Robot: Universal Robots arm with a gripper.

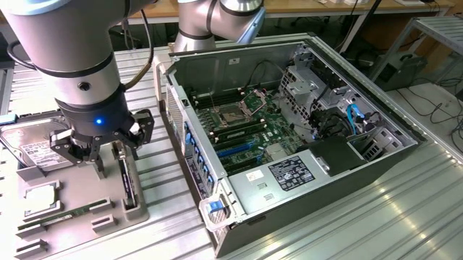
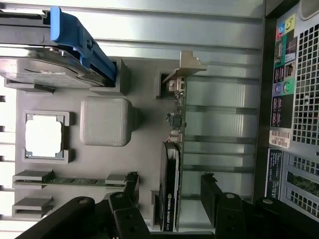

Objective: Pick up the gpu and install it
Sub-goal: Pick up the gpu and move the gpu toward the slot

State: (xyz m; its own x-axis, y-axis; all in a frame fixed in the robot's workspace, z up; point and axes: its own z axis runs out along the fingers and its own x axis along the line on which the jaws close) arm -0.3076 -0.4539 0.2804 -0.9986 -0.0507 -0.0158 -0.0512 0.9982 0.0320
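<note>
gpu [image 1: 128, 184] on edge, alongside case [image 1: 217, 67]

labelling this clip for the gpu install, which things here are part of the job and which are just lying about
Part of the job:
gpu, standing upright in its tray slot
pincer, open, over the gpu
computer case, side open

Lying about:
hard drive
processor chip
memory stick
all three on the grey tray

On the gpu [image 2: 169, 191] edge I see white lettering that looks like NVIDIA Quadro. The black label [image 1: 292, 173] at 5 o'clock from the motherboard [image 1: 242, 122] in the exterior view, and the barcode sticker [image 2: 280, 138] on the computer case [image 2: 304, 89], stay illegible to me.
</note>
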